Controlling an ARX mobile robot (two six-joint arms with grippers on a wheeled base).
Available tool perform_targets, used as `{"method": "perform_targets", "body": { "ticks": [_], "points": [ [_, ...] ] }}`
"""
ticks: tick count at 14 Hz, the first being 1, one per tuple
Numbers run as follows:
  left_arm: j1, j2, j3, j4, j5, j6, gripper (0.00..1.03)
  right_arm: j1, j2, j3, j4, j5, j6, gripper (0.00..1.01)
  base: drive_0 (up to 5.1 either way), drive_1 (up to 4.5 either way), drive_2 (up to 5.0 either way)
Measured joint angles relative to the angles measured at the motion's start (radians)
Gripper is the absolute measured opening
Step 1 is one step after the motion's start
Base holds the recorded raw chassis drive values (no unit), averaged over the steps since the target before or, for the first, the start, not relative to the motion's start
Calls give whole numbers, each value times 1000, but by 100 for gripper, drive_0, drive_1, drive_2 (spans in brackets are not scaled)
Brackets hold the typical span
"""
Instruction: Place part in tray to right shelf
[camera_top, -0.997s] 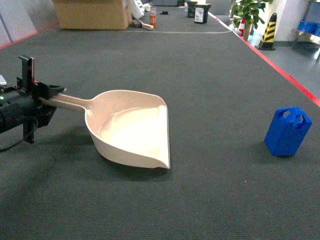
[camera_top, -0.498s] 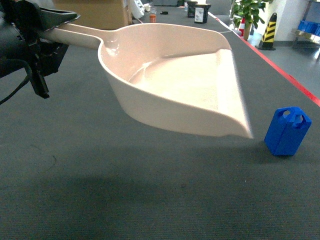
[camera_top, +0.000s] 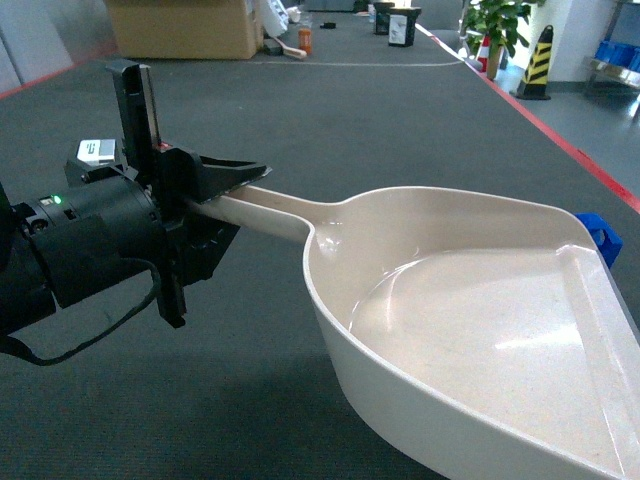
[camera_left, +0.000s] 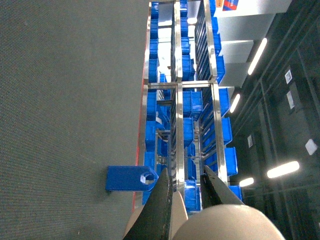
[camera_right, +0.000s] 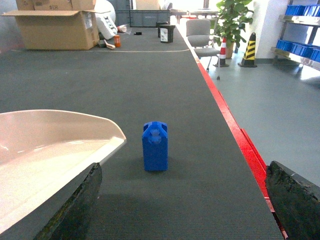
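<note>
The left pincer (camera_top: 232, 178) grips the long handle of the cream tray (camera_top: 480, 330), its black fingers clenched on either side of the handle, and holds the scoop raised above the dark grey carpeted floor (camera_top: 400, 130). In the head view the tray fills the lower right of the picture, its wide mouth turned to the right and its inside bare. The small blue part (camera_top: 598, 235) stands upright on the floor behind the tray's far rim, only a corner of it showing there. The right wrist camera gives it whole (camera_right: 155, 146): upright, tapered top uppermost, just beside the tray's front corner (camera_right: 60, 145) and apart from it, with a red floor line (camera_right: 235, 135) running to its right. The right pincer (camera_right: 185, 205) is spread wide, its two dark fingers at the lower corners of that view, grasping nothing. The left wrist view, turned on its side, shows the part (camera_left: 131, 178) beyond the pincer's fingers (camera_left: 161, 205) and a steel shelf (camera_left: 177, 100) stacked with blue crates (camera_left: 190, 55) beyond. A cardboard box (camera_top: 185, 28) and a potted plant (camera_top: 497, 25) stand far off.
</note>
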Motion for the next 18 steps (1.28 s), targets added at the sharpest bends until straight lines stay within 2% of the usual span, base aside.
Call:
{"method": "perform_targets", "body": {
  "ticks": [4, 6, 7, 8, 9, 10, 11, 12, 13, 14, 16, 17, 18],
  "points": [
    [-5, 2, 17, 5, -1, -33, 13, 0, 0, 0, 0, 0, 0, 98, 0, 0, 0],
    [-5, 2, 17, 5, 0, -34, 13, 0, 0, 0, 0, 0, 0, 98, 0, 0, 0],
    [-5, 2, 17, 5, 0, -34, 13, 30, 30, 29, -100, 92, 15, 98, 0, 0, 0],
    [-3, 2, 17, 4, -1, -34, 13, 72, 138, 80, -189, 213, 42, 98, 0, 0, 0],
    [-3, 2, 18, 4, -1, -34, 13, 32, 309, 134, -177, 296, 50, 98, 0, 0, 0],
    [-5, 2, 18, 8, 5, -37, 13, -47, 413, 162, -109, 299, 48, 98, 0, 0, 0],
    [-5, 2, 18, 4, 2, -36, 13, -121, 504, 188, -45, 240, 32, 98, 0, 0, 0],
    [-5, 2, 18, 4, 0, -37, 13, -182, 602, 220, 11, 162, 10, 98, 0, 0, 0],
    [-5, 2, 18, 5, 3, -37, 13, -238, 711, 255, 63, 77, -25, 98, 0, 0, 0],
    [-5, 2, 18, 8, 3, -37, 13, -276, 803, 286, 96, 16, -60, 98, 0, 0, 0],
    [-4, 2, 18, 5, 2, -37, 13, -335, 1009, 364, 140, -106, -149, 98, 0, 0, 0],
    [-4, 2, 18, 5, 0, -37, 13, -349, 1158, 435, 156, -183, -235, 98, 0, 0, 0],
    [-4, 2, 18, 5, 0, -37, 13, -359, 1241, 479, 165, -238, -284, 98, 0, 0, 0]
  ]
}}
